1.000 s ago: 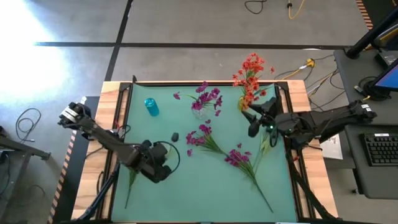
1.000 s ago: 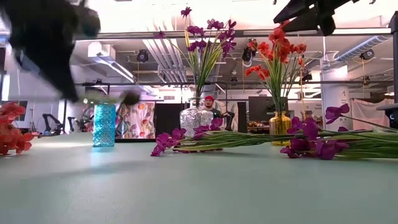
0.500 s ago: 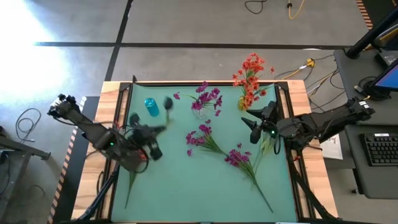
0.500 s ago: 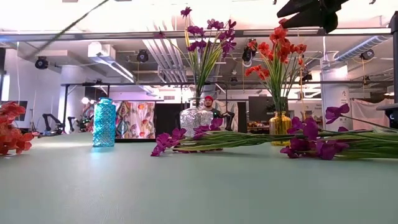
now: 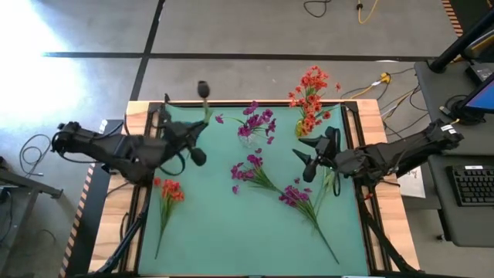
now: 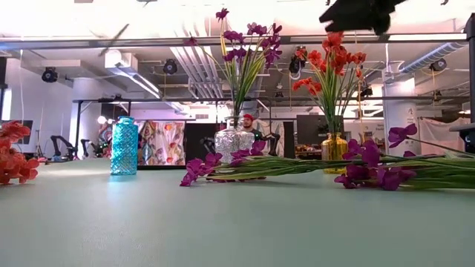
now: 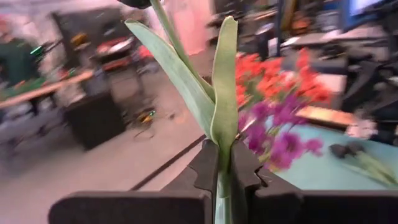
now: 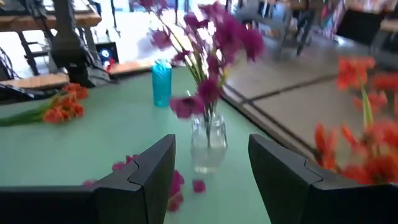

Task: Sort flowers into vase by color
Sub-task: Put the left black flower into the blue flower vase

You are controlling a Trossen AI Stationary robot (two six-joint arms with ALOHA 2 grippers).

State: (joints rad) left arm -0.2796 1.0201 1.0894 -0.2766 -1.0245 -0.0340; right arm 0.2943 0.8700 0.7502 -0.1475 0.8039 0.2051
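My left gripper (image 5: 201,130) is raised over the table's far left and is shut on a dark-budded flower. The bud (image 5: 204,89) reaches past the far edge. Its stem and leaves (image 7: 214,93) rise from between the fingers. My right gripper (image 5: 307,161) hovers open at the right, with nothing between its fingers, facing the clear vase (image 8: 208,144) of magenta flowers (image 5: 255,122). An amber vase holds orange flowers (image 5: 310,96). The blue vase (image 6: 124,145) stands at the far left. Two magenta flowers (image 5: 251,171) and an orange one (image 5: 168,190) lie flat on the mat. My left gripper pinches the flower's green stem (image 7: 222,177) between its two fingers, just below where the leaves branch off. The fingers point nearly level toward the far edge and the stem runs on along them. The flower is lifted clear of the table, its bud foremost.
Long green stems (image 5: 324,232) of the lying magenta flowers stretch toward the near right corner. A wooden frame (image 5: 139,108) borders the green mat. There is bare mat in the near middle (image 5: 231,239).
My left gripper has risen from the mat with the dark-budded flower and swung toward the far edge, tipping from pointing down to nearly level. The flower is now lifted clear. The orange flower that lay under the arm now shows. My right gripper has rolled slightly.
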